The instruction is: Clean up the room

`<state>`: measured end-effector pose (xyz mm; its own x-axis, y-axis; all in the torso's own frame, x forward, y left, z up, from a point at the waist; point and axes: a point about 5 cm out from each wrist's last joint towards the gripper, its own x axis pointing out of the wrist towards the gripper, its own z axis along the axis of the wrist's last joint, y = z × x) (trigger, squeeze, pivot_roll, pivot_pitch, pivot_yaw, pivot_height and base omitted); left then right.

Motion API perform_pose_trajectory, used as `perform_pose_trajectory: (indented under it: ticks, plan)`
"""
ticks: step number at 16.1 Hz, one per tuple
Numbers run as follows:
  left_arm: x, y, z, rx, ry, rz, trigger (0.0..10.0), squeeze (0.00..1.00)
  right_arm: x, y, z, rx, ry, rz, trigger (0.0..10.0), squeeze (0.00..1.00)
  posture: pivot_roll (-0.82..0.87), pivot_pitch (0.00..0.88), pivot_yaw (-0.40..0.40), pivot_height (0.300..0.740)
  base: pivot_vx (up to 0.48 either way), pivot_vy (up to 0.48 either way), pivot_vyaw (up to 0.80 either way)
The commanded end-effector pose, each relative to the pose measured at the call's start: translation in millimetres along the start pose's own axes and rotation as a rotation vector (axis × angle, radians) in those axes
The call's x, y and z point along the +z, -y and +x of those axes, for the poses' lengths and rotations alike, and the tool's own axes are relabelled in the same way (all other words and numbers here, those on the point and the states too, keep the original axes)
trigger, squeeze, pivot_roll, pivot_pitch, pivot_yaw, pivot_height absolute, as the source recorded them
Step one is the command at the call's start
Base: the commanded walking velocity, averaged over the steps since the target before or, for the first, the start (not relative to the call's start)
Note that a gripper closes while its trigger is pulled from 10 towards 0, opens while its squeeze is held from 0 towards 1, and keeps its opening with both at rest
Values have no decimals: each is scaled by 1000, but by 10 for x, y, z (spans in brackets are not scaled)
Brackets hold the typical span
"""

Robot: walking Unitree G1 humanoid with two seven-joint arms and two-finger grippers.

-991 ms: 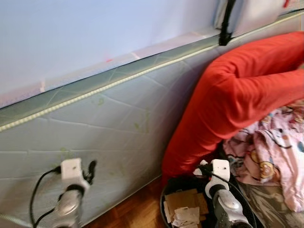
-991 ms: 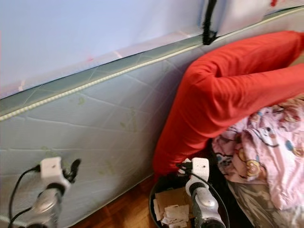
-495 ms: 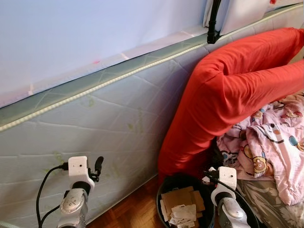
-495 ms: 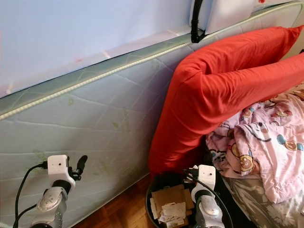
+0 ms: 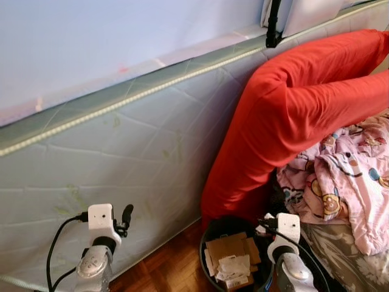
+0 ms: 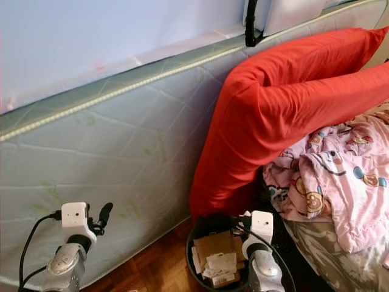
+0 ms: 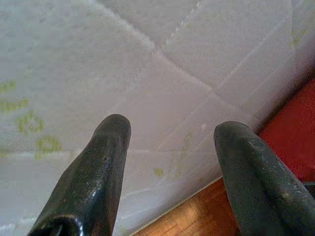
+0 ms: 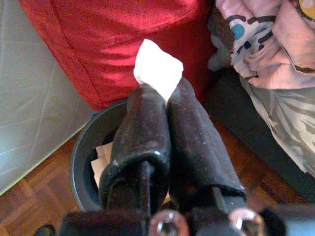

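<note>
The right gripper (image 8: pixel 158 93), clamped on a white scrap of paper (image 8: pixel 156 69), hangs apparently just over the rim of the black bin (image 5: pixel 209 243) beside the red cushion (image 5: pixel 292 115); it should centre over the opening before releasing, left gripper (image 7: pixel 172 147) idle, fingers wide.

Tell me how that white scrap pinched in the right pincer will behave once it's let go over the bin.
The white scrap looks like crumpled tissue, so probably very light and limp. Released from the right pincer, it would likely flutter rather than drop straight and could drift past the black bin's rim. Its creased, puffed corners suggest it compresses easily and may cling to the fingers.
</note>
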<state>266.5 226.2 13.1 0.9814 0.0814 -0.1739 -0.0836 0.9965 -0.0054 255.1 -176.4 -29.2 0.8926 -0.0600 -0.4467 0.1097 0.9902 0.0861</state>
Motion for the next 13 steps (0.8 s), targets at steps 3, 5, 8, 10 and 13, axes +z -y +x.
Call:
perform_pose_trajectory:
  ticks: [3, 5, 8, 10, 13]
  plan:
    - [-21, -2, -18, 0, -10, -13, 10000, 0, -60, -11, -15, 2, -36, -3, 10000, 0, 104, 132, -20, 671, 0, 0, 0]
    - [-36, 1, -26, -8, -18, -14, 10000, 0, -42, -6, -16, 2, -15, 10, 10000, 0, 105, 139, -19, 666, 0, 0, 0]
    - [-48, 8, -42, -16, -20, -16, 10000, 0, -40, -28, -7, 4, -26, 3, 10000, 0, 116, 146, -16, 666, 0, 0, 0]
    - [-51, 4, -55, -20, -19, -14, 10000, 0, -57, -45, 0, 7, -52, -2, 10000, 0, 122, 154, -14, 666, 0, 0, 0]
    - [-61, -16, -87, -25, -20, -7, 10000, 0, -60, -75, -11, 17, -33, 11, 10000, 0, 134, 172, -9, 637, 0, 0, 0]
